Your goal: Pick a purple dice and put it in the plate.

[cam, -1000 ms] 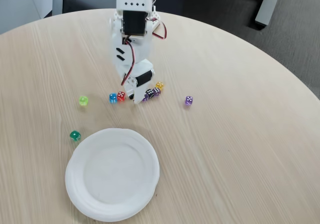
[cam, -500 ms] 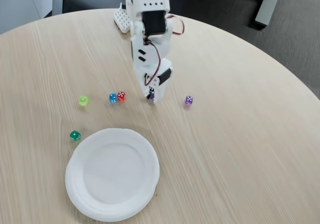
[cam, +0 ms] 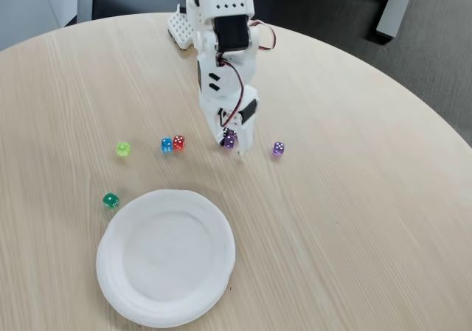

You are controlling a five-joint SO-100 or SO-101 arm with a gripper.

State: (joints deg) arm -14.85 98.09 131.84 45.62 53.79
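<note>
White SO-100 arm (cam: 221,36) reaching down over a round pale-wood table (cam: 354,198) in the fixed view. Gripper (cam: 232,144) pointed at the tabletop, beyond the plate (cam: 166,255) and a little to its right. Between the fingers, a purple dice (cam: 229,140) – not clenched, resting on the wood, with the gripper partly open around it.

Plate lying flat near the table's front edge, holding nothing yet – the drop-off still to come. Beyond the plate, a loose row of other dice: yellow-green die (cam: 123,149) to the left, blue die (cam: 167,144) and red die (cam: 178,142) side by side, lighter purple die (cam: 278,149) to the right of the gripper. Green die (cam: 110,200) just beside the plate's left rim.

Likely next: a grip on the dice, a swing toward the plate, then release.
</note>
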